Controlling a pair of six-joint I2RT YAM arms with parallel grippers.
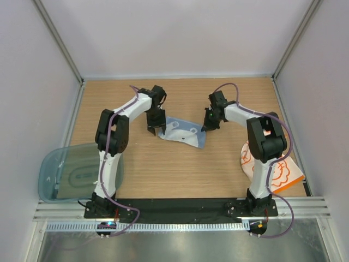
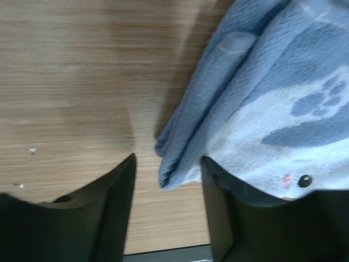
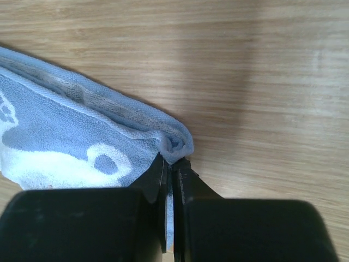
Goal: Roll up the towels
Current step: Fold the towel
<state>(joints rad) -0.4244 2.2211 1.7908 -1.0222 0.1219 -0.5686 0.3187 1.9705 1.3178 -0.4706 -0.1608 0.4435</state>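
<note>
My right claw [image 3: 173, 162] gripped a corner of the pale blue patterned cloth towel [image 1: 182, 134]. My left claw [image 2: 168, 166] gaped astride its edge. Nothing was rolled yet.

An overhead camera looks down; both wrist cameras closely share the blue towel [image 1: 182, 134].

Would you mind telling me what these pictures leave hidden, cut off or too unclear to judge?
- Orange and white towels, top view: the right arm covers part; their number is unclear.
- Blue towel, right wrist view: cut off by the left edge and the right gripper.
- Tray, top view: the left arm crosses it.
</note>
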